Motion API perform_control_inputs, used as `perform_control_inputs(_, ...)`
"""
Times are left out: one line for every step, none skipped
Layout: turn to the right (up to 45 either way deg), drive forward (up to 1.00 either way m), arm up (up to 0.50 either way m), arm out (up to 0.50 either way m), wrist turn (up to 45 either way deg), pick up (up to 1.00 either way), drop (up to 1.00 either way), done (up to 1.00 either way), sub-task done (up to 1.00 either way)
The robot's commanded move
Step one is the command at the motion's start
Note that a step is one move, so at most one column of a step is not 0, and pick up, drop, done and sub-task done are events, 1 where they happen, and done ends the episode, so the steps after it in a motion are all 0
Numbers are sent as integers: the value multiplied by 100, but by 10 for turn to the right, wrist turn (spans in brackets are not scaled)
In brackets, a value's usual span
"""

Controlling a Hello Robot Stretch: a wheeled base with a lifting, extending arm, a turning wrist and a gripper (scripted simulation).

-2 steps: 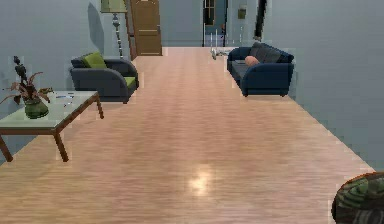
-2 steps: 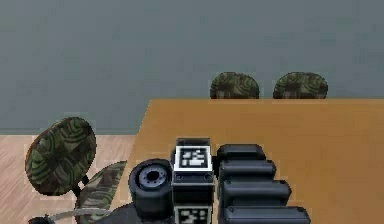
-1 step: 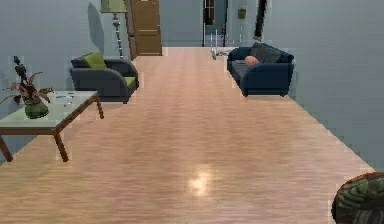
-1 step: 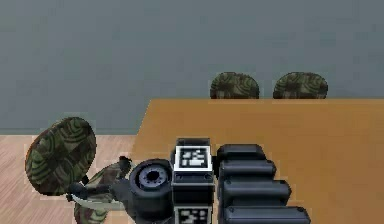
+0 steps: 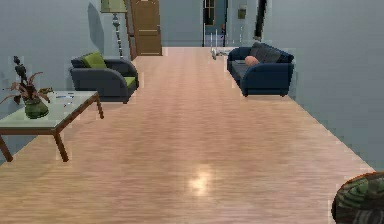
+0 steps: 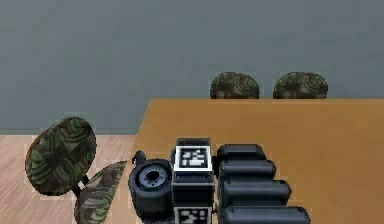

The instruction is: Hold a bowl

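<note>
Wooden tabletop (image 6: 300,130) lies beside the fingers (image 6: 148,178); I cannot tell whether they hold anything.

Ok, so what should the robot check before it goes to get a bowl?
1. Bowl spotted: cannot tell. The small blobs on the coffee table beside the plant are too tiny to name.
2. Way to that table: ok. The wooden floor ahead is bare.
3. Fingers holding something: cannot tell. Their tips are hard to make out.
4. Room to turn: probably not ok. A patterned chair sits close at the forward view's bottom right.
5. Sofa and armchair out of the way: ok. Both stand to the sides of the open floor.
</note>
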Motion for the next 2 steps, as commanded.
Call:
perform_control_inputs(0, 0, -24, 0, 0, 0, 0, 0, 0)
perform_control_inputs(0, 0, 0, 0, 0, 100, 0, 0, 0)
